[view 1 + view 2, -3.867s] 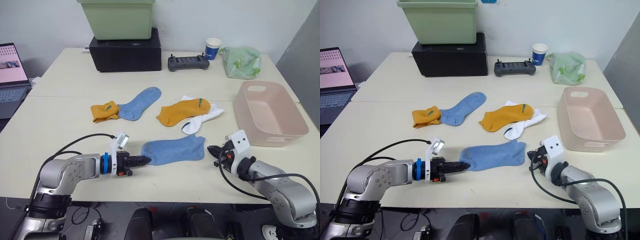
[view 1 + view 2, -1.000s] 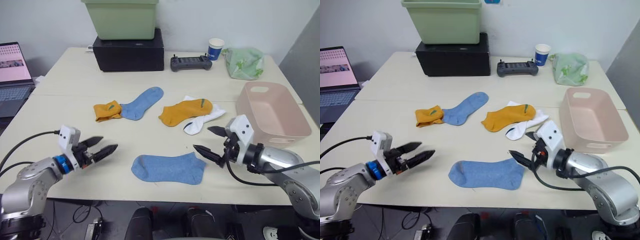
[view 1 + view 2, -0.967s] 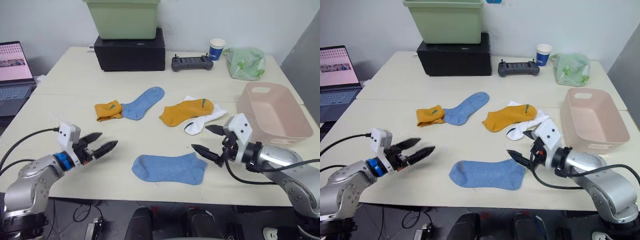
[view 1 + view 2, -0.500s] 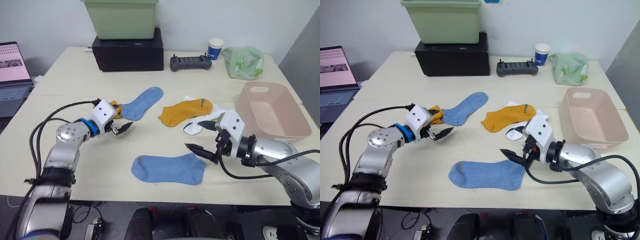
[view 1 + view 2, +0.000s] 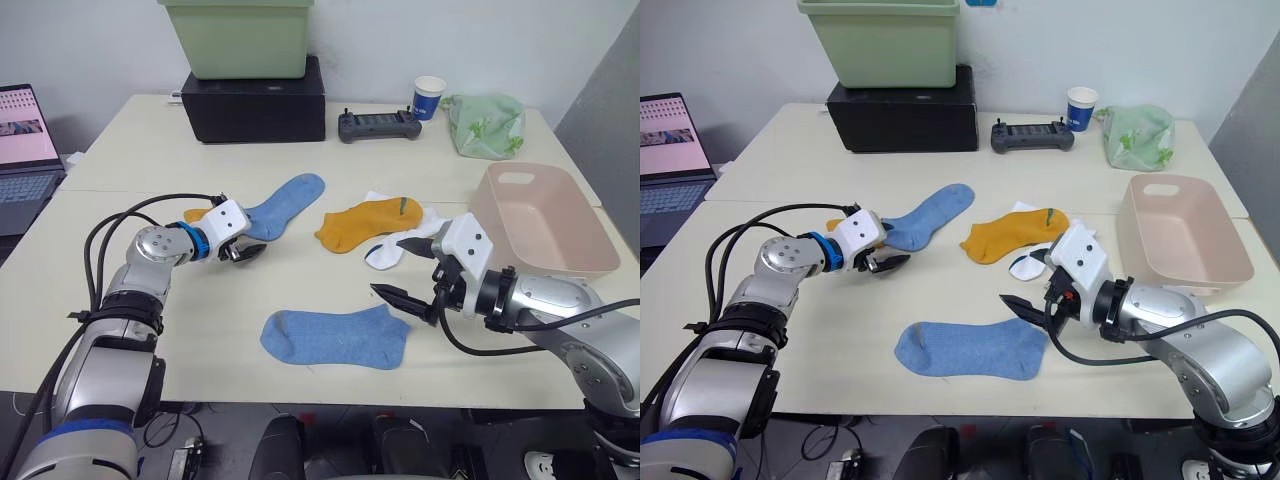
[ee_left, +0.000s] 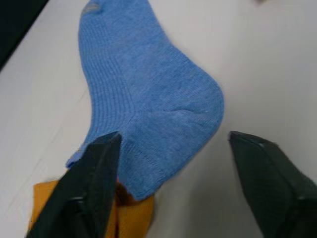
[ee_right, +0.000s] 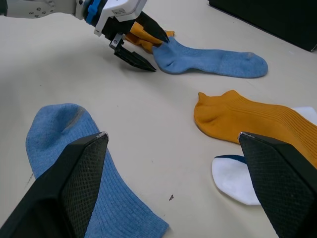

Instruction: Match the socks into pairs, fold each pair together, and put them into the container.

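Left tool (image 5: 243, 249) wide open, straddling heel of far light blue sock (image 5: 284, 204), nothing held. Right tool (image 5: 404, 271) wide open, empty, beside near light blue sock (image 5: 335, 337).

The left arm reaches forward over the table, elbow bent, its wrist turned inward. The left gripper (image 5: 243, 250) sits low near the surface with its two black fingers spread apart. The right arm lies across the near edge, forearm angled inward, and the right gripper (image 5: 403, 270) has its fingers splayed wide.
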Available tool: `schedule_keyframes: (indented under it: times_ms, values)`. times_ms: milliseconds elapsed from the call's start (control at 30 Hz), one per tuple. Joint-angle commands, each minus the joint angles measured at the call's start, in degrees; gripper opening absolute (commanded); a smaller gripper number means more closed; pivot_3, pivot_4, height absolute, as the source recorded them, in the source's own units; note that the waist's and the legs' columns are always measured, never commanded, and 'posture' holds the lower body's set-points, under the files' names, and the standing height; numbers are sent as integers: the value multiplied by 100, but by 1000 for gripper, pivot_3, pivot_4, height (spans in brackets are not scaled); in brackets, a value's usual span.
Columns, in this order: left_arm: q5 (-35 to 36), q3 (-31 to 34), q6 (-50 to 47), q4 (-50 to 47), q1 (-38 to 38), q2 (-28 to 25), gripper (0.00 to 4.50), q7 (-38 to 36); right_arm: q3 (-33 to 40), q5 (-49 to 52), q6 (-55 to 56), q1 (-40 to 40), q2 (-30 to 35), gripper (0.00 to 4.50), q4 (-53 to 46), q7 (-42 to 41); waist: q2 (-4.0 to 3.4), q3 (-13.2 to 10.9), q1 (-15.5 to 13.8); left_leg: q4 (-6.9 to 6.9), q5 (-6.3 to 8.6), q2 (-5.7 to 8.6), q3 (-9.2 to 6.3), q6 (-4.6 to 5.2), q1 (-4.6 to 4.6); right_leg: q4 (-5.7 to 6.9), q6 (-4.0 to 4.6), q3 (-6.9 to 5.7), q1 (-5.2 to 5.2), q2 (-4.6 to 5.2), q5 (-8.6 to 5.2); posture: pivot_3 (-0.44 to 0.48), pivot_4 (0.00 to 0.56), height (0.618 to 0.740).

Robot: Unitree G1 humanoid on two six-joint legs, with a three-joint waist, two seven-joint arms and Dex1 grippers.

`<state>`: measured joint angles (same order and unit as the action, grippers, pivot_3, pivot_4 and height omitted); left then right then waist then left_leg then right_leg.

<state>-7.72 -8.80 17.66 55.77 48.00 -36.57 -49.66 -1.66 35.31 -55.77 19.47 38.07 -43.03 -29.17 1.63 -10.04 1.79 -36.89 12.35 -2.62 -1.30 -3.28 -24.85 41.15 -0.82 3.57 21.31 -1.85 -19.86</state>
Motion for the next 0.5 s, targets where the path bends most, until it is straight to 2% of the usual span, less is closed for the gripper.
schedule_keyframes:
  times_ms: [33,200,267,400,500]
  values:
    - [-266,-144,-33,357,215,48,2233,76,169,115,-21,158,15,4500,-204,48,0,0,0,-1,0,1,0,0,0,1,0,-1,-1,0,0,0,150,735]
    - [-325,-211,28,555,381,124,511,-108,143,143,-51,186,24,4500,-211,64,0,0,2,-2,0,2,0,0,0,2,0,-1,-1,-1,0,0,150,735]
    - [-169,-162,-73,424,372,104,30,-460,162,158,-78,154,27,4500,-253,91,0,0,4,-2,0,2,0,0,0,2,0,-1,-1,-1,0,0,150,735]
    - [842,390,-1682,-415,234,-56,30,-1789,158,176,-120,80,7,4500,-317,194,0,0,9,-1,0,-3,1,-1,-2,2,0,-3,2,-2,0,0,150,735]
    - [1274,560,-2760,-1329,-8,-286,30,-2344,110,188,-106,60,16,4500,-327,231,1,-2,24,0,0,-9,-5,-1,-2,2,0,-2,5,-1,-1,0,150,735]
